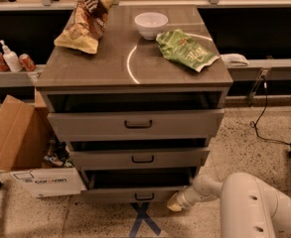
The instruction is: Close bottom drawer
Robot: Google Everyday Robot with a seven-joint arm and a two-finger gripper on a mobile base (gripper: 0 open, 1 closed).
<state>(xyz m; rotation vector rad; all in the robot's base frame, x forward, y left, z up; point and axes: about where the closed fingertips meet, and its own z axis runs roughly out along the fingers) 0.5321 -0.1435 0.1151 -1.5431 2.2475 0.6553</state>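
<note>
The bottom drawer (pixel 135 195) is the lowest, slimmest grey-brown front of the three, with a small black bar handle (pixel 144 197). It stands pulled out a little, with a dark gap above its front. My gripper (pixel 175 203) is low at the drawer front's right end, at the end of the white arm (pixel 244 202) that comes in from the lower right. The gripper's tip is touching or nearly touching the drawer's right corner.
The middle drawer (pixel 140 158) and top drawer (pixel 137 124) also stand partly open. On the cabinet top lie a brown chip bag (pixel 85 21), a white bowl (pixel 151 24) and a green bag (pixel 185 48). A cardboard box (pixel 23 148) stands at left. Blue tape cross (pixel 144 221) on floor.
</note>
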